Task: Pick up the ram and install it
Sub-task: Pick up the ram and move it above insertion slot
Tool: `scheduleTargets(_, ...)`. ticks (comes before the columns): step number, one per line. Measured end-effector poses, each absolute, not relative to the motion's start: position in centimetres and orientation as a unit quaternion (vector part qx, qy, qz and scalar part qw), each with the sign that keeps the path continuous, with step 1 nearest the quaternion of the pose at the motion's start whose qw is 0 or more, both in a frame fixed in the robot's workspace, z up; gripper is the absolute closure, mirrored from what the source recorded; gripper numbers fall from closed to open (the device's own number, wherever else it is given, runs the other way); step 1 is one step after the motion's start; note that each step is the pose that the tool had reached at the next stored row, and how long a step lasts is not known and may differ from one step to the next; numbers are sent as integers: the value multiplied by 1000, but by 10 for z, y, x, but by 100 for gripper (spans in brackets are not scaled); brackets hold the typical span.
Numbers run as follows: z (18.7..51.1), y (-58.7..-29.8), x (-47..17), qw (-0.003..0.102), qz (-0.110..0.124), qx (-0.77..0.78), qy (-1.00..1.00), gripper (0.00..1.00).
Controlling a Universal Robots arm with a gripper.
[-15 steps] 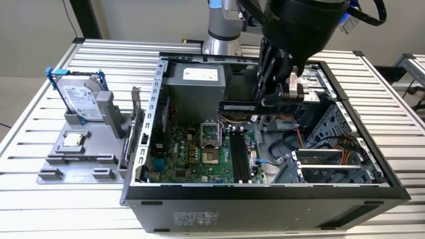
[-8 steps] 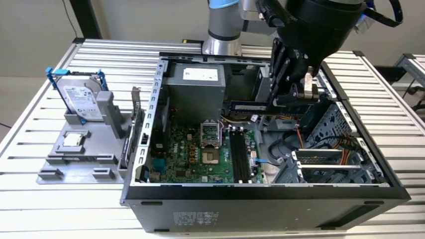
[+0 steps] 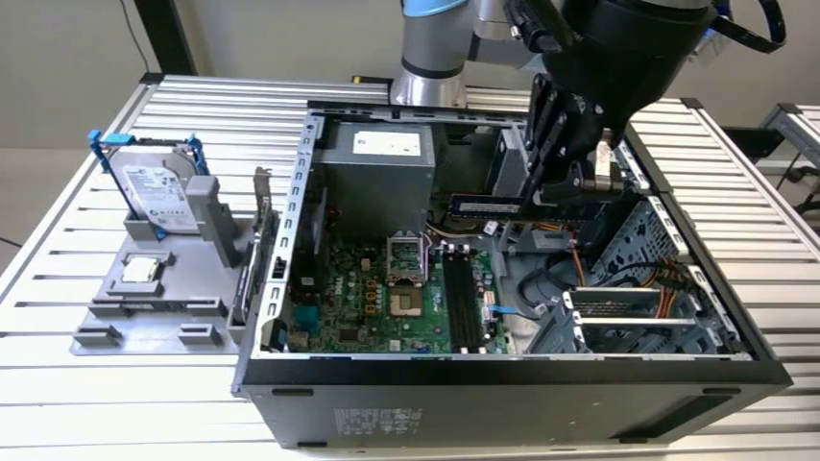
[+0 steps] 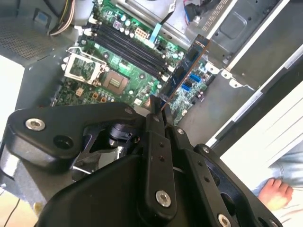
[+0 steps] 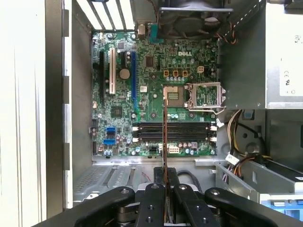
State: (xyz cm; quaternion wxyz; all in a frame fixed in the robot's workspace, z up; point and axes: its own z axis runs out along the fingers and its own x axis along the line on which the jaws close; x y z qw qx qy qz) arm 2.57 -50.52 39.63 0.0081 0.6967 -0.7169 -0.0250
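Note:
My gripper point(image 3: 544, 197) hangs over the open computer case point(image 3: 276, 288), shut on the ram point(image 3: 485, 204) near its middle, a thin dark stick that juts out on both sides of the fingers. The second wrist view has the ram point(image 4: 184, 68) slanting away from the fingertips above the green motherboard point(image 4: 109, 90). Seen edge-on in the first wrist view, the ram point(image 5: 164, 142) is a thin line crossing the black memory slots point(image 5: 184, 132) at a right angle. Those slots point(image 3: 462, 298) lie well below the stick, which touches nothing else.
A power supply point(image 3: 378, 173) fills the case's back corner. Drive cages and cables point(image 3: 628, 307) crowd the exterior view's right side. Outside the case, a hard drive in a blue frame point(image 3: 160, 187) stands on a grey fixture point(image 3: 192, 259). A person's hand point(image 4: 274, 194) rests nearby.

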Motion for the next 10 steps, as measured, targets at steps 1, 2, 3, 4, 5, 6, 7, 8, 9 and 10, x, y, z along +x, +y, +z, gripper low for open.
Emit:
scheduleTargets(1,396,-503,26,8,-25,697,-717,100)
scheduleTargets(2,396,-499,26,8,-25,697,-717,100)
scheduleTargets(3,396,-495,26,8,-25,697,-717,100)
scheduleTargets(4,396,-491,26,8,-25,697,-717,100)
scheduleTargets(5,396,-487,26,8,-25,697,-717,100)
scheduleTargets(6,396,-484,26,8,-25,697,-717,100)
scheduleTargets(7,396,-480,26,8,-25,697,-717,100)
scheduleTargets(8,396,-476,26,8,-25,697,-717,100)
scheduleTargets(9,396,-472,26,8,-25,697,-717,100)
scheduleTargets(10,396,-469,26,8,-25,697,-717,100)
